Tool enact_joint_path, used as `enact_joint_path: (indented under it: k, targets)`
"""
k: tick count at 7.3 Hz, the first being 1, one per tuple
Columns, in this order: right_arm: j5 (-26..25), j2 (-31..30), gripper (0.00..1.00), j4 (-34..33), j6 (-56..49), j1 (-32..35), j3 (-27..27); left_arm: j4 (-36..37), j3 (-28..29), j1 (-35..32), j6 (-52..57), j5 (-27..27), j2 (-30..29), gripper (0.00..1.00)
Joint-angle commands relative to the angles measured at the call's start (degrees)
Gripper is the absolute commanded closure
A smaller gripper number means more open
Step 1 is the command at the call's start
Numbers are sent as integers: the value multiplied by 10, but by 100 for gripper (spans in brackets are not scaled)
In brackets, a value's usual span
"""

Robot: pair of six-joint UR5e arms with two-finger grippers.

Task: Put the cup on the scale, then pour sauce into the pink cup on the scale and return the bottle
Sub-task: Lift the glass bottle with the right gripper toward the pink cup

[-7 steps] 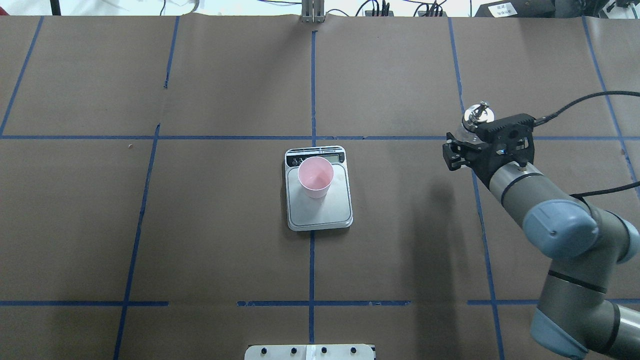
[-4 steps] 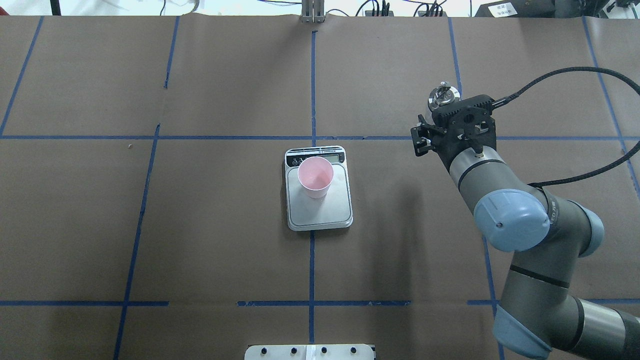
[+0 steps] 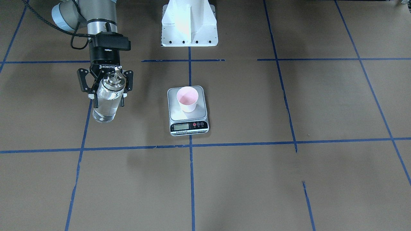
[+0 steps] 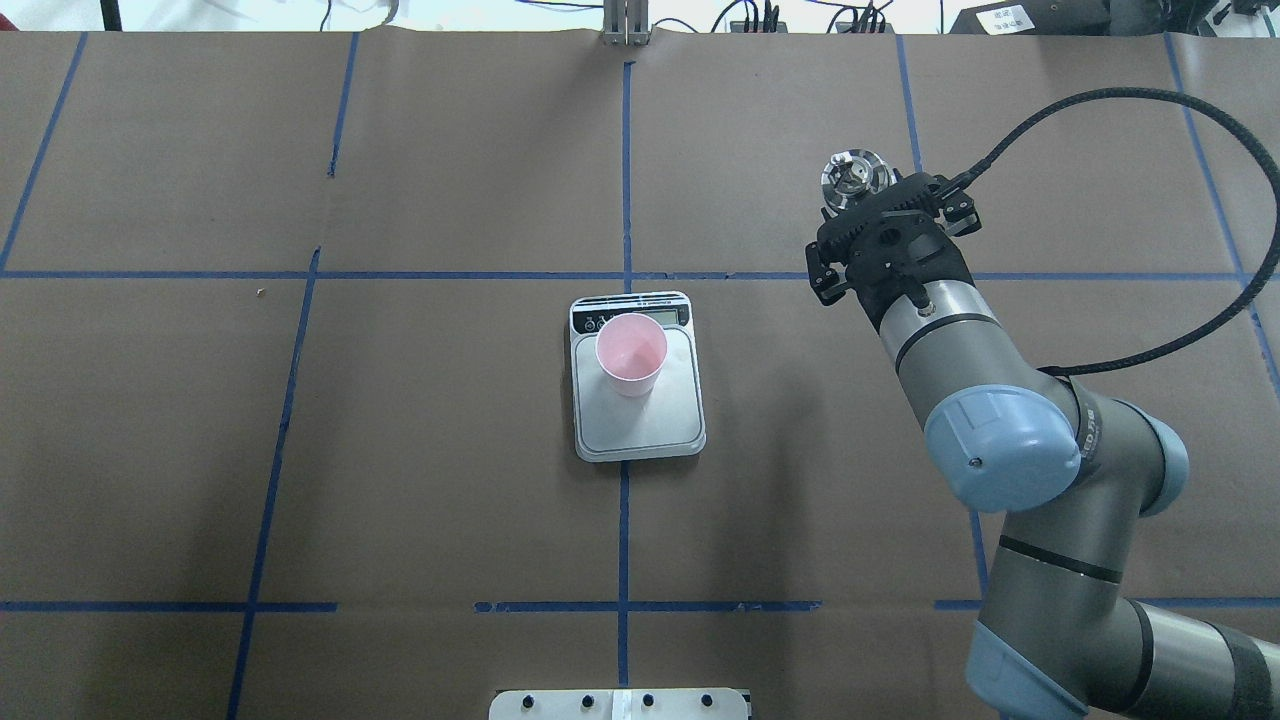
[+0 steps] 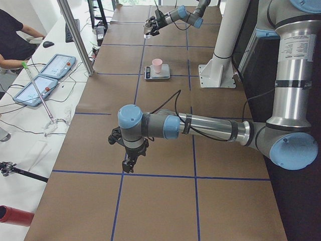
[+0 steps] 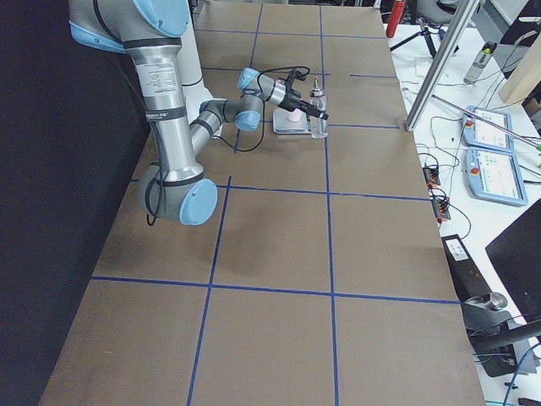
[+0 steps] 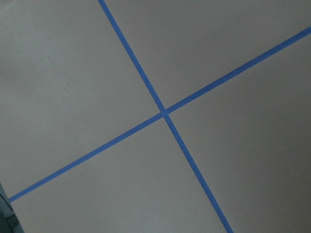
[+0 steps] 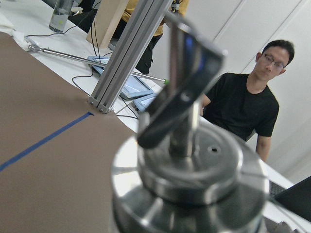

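Observation:
The pale pink cup (image 4: 631,352) stands upright on the scale (image 4: 650,425), towards its display end; both also show in the front view, cup (image 3: 188,99) on scale (image 3: 176,112). My right gripper (image 3: 108,95) is shut on the clear glass bottle (image 3: 105,107) and holds it upright, off to the side of the scale. The clear sauce shows through the glass. From overhead the bottle's silver spout (image 4: 853,180) sticks out past the right gripper (image 4: 864,217). The right wrist view shows the spout (image 8: 189,160) close up. My left gripper (image 5: 128,163) hangs over bare table far from the scale; I cannot tell whether it is open.
The white robot base (image 3: 189,25) stands at the near table edge. An aluminium post (image 4: 625,25) stands at the far edge. Operators and tablets (image 5: 50,70) are beyond the far edge. Blue tape lines cross the brown table cover.
My right arm has carried the bottle to the left and farther from the robot, closer to the scale's side. The cup and scale have not moved.

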Motion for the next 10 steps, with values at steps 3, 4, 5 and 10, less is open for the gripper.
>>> enact_joint_path:
  k: [3, 4, 5, 10]
  targets:
    - [-120, 15, 100, -70, -102, -76, -20, 1, 15, -2, 5, -4, 2, 0]
    - [-133, 54, 100, -110, -102, -86, -22, 1, 15, -2, 5, -4, 3, 0]
    - [-134, 66, 100, -142, -102, -96, -24, 2, 15, -2, 5, -4, 2, 0]
    - [-220, 78, 100, -192, -128, -106, -81, 4, 14, -2, 3, -4, 1, 0]
